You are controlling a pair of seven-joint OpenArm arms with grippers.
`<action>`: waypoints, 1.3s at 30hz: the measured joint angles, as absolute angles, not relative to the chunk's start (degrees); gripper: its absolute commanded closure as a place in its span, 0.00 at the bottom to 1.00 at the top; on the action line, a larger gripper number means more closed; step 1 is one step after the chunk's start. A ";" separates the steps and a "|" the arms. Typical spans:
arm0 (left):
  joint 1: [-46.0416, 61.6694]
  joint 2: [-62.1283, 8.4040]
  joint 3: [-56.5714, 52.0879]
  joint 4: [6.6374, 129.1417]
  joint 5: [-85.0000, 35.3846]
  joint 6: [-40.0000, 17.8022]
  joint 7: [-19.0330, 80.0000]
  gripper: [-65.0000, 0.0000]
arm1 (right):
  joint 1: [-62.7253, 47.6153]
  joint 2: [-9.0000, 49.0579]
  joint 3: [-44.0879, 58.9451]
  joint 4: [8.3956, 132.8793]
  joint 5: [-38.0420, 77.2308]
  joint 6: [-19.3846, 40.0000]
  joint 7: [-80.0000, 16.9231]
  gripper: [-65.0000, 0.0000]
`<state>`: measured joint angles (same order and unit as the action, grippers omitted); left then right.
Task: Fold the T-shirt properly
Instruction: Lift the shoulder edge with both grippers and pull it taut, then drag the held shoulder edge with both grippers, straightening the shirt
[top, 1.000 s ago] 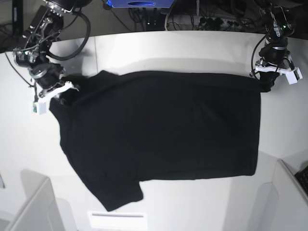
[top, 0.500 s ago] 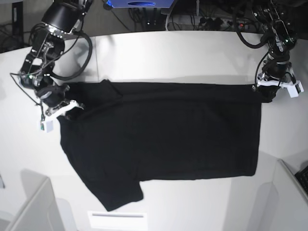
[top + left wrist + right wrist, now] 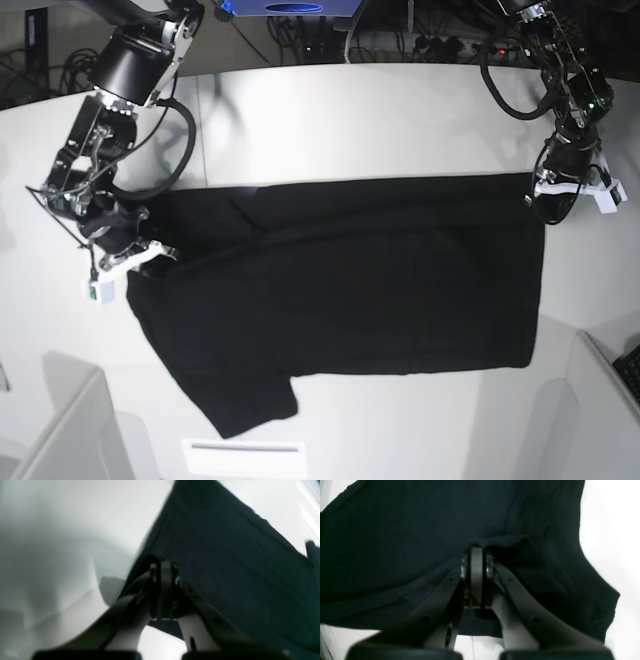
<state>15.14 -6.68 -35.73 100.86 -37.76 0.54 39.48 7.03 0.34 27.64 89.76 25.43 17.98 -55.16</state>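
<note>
Gripping: both hands are clamped on the T-shirt (image 3: 340,290), one at each far corner.
Left hand (image 3: 560,192): jaws pinched together on the hem corner, arm reaching down from the back of the desk (image 3: 330,120).
Right hand (image 3: 135,258): jaws pressed shut on the shoulder edge, wrist bent low, elbow raised behind it.
T-shirt: black, plain side up, far side being folded over toward the near edge, the rest flat on the white desk, far edge stretched between the hands, one sleeve pointing toward the near edge.
</note>
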 measured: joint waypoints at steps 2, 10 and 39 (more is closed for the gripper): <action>14.11 -6.68 -35.59 99.85 -37.69 1.32 39.68 1.00 | 7.09 0.30 27.62 88.49 24.58 18.00 -53.93 1.00; 10.92 -6.68 -35.38 98.06 -35.51 1.26 39.66 1.00 | 7.84 0.45 27.62 85.34 23.33 18.00 -51.81 1.00; 8.99 -6.52 -35.81 97.17 -34.30 1.23 39.24 0.18 | 7.86 -0.14 29.21 85.56 25.26 18.04 -50.57 0.56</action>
<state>8.99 -6.52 -35.81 97.17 -34.30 1.23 39.24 7.86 -0.14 29.21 85.56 25.26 18.04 -50.57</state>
